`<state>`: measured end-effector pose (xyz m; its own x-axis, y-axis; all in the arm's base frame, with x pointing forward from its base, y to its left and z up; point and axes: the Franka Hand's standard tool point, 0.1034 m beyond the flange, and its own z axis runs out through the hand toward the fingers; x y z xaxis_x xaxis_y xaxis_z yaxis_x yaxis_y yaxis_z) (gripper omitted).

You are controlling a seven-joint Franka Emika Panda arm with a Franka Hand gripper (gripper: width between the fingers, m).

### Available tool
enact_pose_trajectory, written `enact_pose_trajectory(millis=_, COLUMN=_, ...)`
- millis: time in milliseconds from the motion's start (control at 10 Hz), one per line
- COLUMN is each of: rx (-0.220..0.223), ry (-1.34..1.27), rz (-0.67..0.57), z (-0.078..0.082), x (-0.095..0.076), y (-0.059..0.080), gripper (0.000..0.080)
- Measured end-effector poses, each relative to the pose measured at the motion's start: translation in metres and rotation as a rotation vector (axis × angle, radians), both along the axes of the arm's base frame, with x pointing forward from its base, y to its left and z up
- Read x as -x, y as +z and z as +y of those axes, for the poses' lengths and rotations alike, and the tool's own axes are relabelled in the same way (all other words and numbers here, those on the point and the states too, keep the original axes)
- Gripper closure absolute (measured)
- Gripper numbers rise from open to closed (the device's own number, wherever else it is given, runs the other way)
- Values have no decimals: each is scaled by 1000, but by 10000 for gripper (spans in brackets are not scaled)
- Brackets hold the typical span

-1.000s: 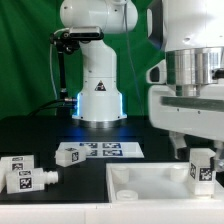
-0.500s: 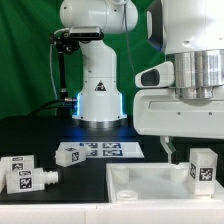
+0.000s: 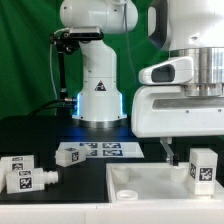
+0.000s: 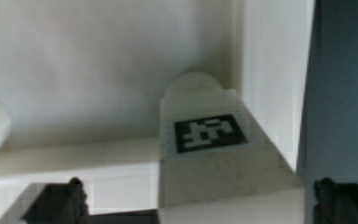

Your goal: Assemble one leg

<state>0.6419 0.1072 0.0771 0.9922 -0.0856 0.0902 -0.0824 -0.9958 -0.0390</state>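
Exterior view is showing the gripper (image 3: 167, 150) hanging upright over the slab (image 3: 150, 187), fingers spread and holding nothing. The leg (image 3: 203, 168) is standing right under it, near the table's front edge.

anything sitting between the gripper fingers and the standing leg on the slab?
No. In the wrist view the leg stands in the open gap between the fingertips, nothing intervening. In the exterior view the gripper hangs right over it.

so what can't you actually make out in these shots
- Gripper: the exterior view hides most of it behind the arm's white housing; the wrist view cuts the fingertips at the edge.
- The leg: whether it's seated in the slab is cut off.
- Tags on the loose legs: too small.
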Motion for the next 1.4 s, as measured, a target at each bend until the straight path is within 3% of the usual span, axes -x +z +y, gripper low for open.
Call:
enact_pose_trajectory(millis=100, rx=-4, ry=-24, rz=1, z=0, x=0, y=0, gripper=249)
enact_pose_trajectory(millis=200, rx=-15, ry=-125, rz=4, z=1, x=0, y=0, gripper=417)
enact_pose_trajectory(millis=300, rx=-20, ry=-181, rz=6, z=1, x=0, y=0, gripper=417)
enact_pose_trajectory(millis=400, rx=-27, ry=-248, rz=8, z=1, x=0, y=0, gripper=514)
enact_pose_trajectory(millis=800, rx=-59, ry=-800, rz=46, z=2, x=2, y=2, gripper=514)
enact_pose_trajectory(millis=1100, rx=-144, ry=-1369, rz=85, z=1, x=1, y=-2, gripper=514)
enact_pose_trajectory(millis=1400, rx=-156, ry=-1503, rz=90, z=3, x=2, y=-3, gripper=491)
